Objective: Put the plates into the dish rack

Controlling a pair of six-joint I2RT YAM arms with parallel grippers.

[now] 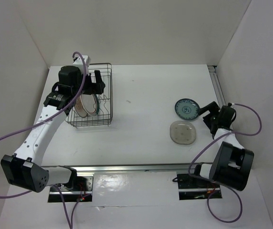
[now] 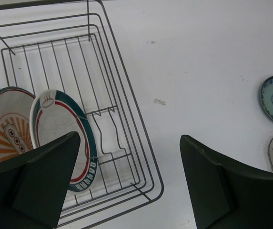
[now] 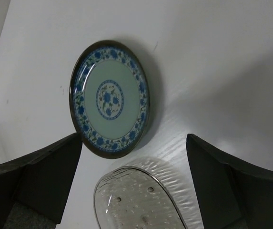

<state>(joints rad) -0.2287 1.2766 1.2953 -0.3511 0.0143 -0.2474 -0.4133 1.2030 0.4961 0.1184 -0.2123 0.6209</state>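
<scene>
Along the left side of the white worktop (image 1: 146, 90), top view: a rectangular dark metal wire dish rack (image 1: 108, 90) with two plates standing on edge in it, side by side. The overhead shows them only as thin leaning discs. The left wrist view gives the faces: a white plate with orange-red centre (image 2: 5, 129), and next to it a white plate with green-and-red rim ring (image 2: 60, 124), both tilted against the divider prongs at the rack's near end, the far slots unfilled. The left pincer (image 2: 129, 138) hangs over the rack's side wall, fingers spread wide and holding nothing. One finger (image 2: 45, 176) overlaps the ringed plate's lower edge in frame; contact can't be told. On the right side of the worktop a small dark teal patterned plate (image 3: 110, 98) lies flat, with a small plain beige-grey plate (image 3: 138, 200) just beside it, nearer the arm bases. The right wrist view most clearly resolves the blue floral border and the grey plate's speckled face. The right pincer (image 3: 134, 138) is spread, low over the worktop. The teal plate lies just ahead of its fingertips, not gripped.
</scene>
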